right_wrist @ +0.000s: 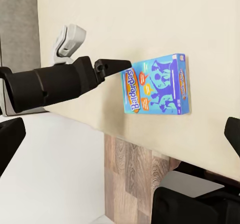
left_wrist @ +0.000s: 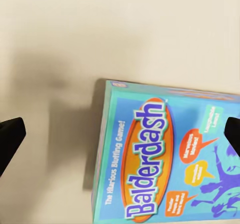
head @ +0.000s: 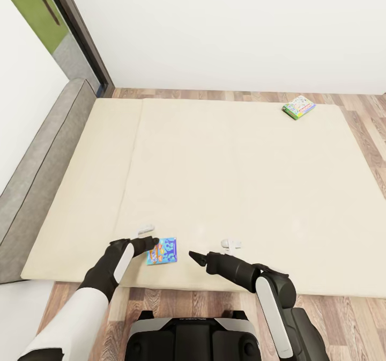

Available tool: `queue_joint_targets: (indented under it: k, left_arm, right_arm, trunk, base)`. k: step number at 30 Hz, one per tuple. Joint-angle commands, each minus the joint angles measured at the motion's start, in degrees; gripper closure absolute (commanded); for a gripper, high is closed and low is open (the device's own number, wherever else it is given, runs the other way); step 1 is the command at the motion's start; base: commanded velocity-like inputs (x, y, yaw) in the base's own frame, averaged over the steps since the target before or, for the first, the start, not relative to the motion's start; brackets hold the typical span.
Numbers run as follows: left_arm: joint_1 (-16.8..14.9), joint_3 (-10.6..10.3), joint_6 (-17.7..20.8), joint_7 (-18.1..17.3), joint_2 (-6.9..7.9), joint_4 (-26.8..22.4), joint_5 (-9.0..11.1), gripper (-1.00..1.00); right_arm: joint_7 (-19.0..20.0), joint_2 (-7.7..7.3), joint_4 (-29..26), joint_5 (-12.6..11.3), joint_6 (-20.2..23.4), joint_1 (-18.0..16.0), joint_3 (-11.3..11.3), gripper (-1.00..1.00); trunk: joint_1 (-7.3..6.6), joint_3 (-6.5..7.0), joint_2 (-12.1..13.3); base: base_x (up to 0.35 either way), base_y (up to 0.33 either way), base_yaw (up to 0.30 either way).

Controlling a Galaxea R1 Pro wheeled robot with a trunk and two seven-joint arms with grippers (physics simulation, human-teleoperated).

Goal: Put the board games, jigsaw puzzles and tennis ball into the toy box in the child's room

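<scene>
Near the bed's [head: 225, 168] near edge, the blue-purple board game [head: 162, 251] lies flat, stiff and light; the left gripper [head: 153, 240], fingers spread, should pinch an edge.

A blue Balderdash board game [right_wrist: 157, 85] is lying flat on the beige bed [right_wrist: 150, 24], with the left gripper [right_wrist: 112, 65] being held right at its edge, wood floor [right_wrist: 132, 174] below.

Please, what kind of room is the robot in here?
Most likely a bedroom: a wide bed with a plain beige mattress and grey headboard, two board games lying on it, wooden floor around it.
</scene>
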Motion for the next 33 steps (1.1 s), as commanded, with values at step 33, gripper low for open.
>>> queue_joint_targets:
  k: [33]
  left_arm:
    - [-0.01,-4.13,-2.67,-3.59,0.18,3.81,0.6,-1.0]
  right_arm:
    - [0.26,0.03,-0.05,0.16,0.41,-0.01,-0.08,-1.0]
  trunk:
    - [0.02,-0.05,-0.06]
  base:
    - [0.0,0.0,0.0]
